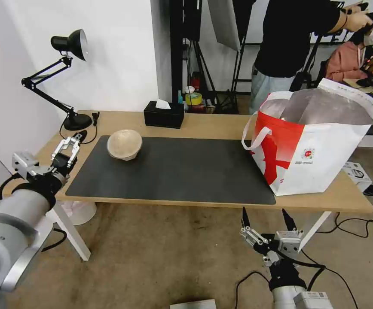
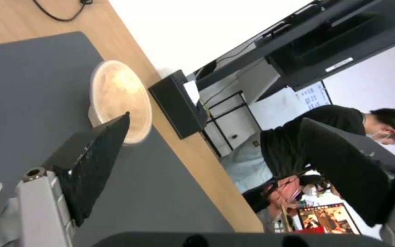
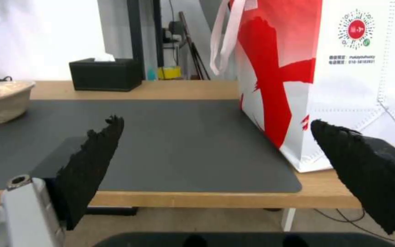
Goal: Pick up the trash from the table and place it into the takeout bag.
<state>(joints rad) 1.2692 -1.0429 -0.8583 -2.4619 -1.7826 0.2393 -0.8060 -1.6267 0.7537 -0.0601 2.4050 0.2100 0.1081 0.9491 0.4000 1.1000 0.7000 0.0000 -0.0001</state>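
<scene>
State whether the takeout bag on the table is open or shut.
Open: the takeout bag stands upright, its mouth spread wide, showing silver lining.

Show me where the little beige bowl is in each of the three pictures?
Head view: beige bowl sits on the mat's far left corner.
Left wrist view: bowl lies just past the left tool's fingertip.
Right wrist view: bowl sits at the picture's left edge.
Shared landmark: black tissue box.

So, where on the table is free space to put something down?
The dark mat is bare between the beige bowl and the takeout bag, in front of the tissue box. It is crowded at the lamp base, where the left gripper hovers.
</scene>
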